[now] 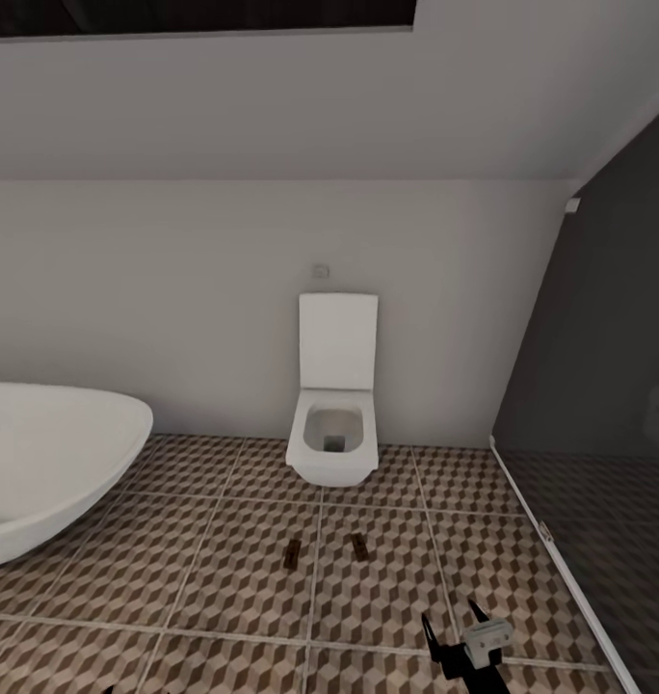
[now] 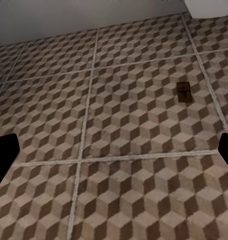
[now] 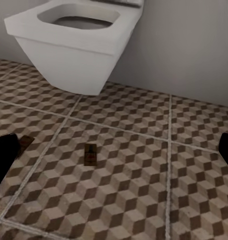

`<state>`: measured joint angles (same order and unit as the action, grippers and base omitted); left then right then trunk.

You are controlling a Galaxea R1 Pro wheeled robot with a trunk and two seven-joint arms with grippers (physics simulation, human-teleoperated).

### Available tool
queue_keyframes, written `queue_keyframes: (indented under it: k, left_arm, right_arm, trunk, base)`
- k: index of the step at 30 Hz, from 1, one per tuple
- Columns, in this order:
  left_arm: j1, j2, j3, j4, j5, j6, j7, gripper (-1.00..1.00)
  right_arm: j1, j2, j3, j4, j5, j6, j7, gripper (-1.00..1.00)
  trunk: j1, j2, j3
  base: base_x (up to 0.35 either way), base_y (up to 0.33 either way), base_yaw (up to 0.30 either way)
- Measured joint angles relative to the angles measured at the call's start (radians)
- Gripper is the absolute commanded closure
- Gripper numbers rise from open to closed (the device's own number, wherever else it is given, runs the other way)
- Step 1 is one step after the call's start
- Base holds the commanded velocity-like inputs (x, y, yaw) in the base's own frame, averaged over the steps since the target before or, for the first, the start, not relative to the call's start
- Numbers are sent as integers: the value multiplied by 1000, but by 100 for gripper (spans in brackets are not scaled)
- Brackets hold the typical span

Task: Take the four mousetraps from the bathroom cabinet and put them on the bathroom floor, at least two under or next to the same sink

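Two mousetraps lie flat on the cube-patterned bathroom floor (image 1: 224, 588) in front of the toilet, one (image 1: 292, 553) a little left of the other (image 1: 358, 547). My right gripper (image 1: 455, 627) hangs open and empty low at the front right, short of them. In the right wrist view one mousetrap (image 3: 90, 154) lies between the open fingers (image 3: 4, 160), and a second one (image 3: 26, 142) peeks out beside the finger. In the left wrist view my left gripper (image 2: 114, 155) is open over bare tiles, with a mousetrap (image 2: 183, 91) farther off. The cabinet and the sink are out of view.
A white toilet (image 1: 334, 424) hangs on the back wall. An oval white bathtub (image 1: 40, 463) fills the left side. A dark glass partition (image 1: 599, 405) with a floor rail closes off the right. Open tiles lie between the tub and the partition.
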<state>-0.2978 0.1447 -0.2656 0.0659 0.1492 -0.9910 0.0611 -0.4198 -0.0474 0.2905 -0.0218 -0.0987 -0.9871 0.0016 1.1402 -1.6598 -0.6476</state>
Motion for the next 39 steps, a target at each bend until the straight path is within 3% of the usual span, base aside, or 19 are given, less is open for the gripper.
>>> queue_keyframes:
  k: [39]
  left_arm:
    - [0,-6,0,3,0,1,1,-100]
  right_arm:
    - [0,6,-1,2,1,0,-3,-100]
  trunk:
    - [-150,273,122]
  base:
    - [0,0,0]
